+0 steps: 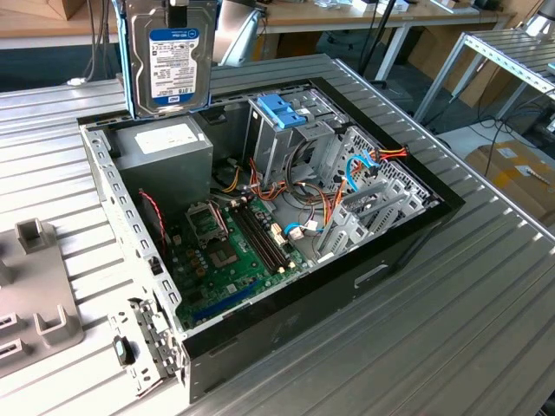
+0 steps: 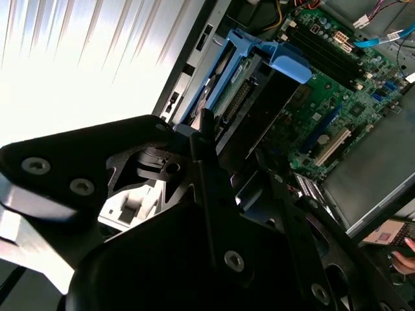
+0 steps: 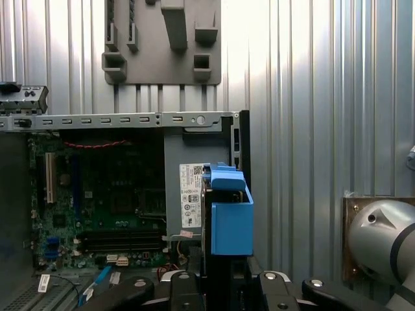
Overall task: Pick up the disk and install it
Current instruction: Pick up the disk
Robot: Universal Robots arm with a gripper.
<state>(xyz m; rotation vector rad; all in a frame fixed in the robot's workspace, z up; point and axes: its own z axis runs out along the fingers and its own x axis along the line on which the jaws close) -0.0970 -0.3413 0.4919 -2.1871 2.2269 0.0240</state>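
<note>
The disk [image 1: 171, 61], a grey-metal drive with a pale and blue label in a light-blue carrier rail, hangs upright at the top of the exterior view, above the back corner of the open computer case [image 1: 104, 165] near the power supply [image 1: 165, 147]. My gripper [image 2: 230, 146] is shut on the disk, with its black fingers [image 2: 202, 139] on either side of it. In both wrist views the carrier's blue end tab [image 3: 228, 210] is at the disk's top end, near my fingers. The tall metal drive cage with its blue bracket [image 1: 279, 111] stands to the exterior view's right of the disk.
The motherboard [image 1: 225, 247] lies on the case floor, with red, orange and blue cables [image 1: 355, 169] near the cage. A grey fixture plate [image 1: 35, 295] with raised blocks sits on the ribbed metal table [image 1: 451, 312]. A person's hand [image 2: 405, 256] is beside the case.
</note>
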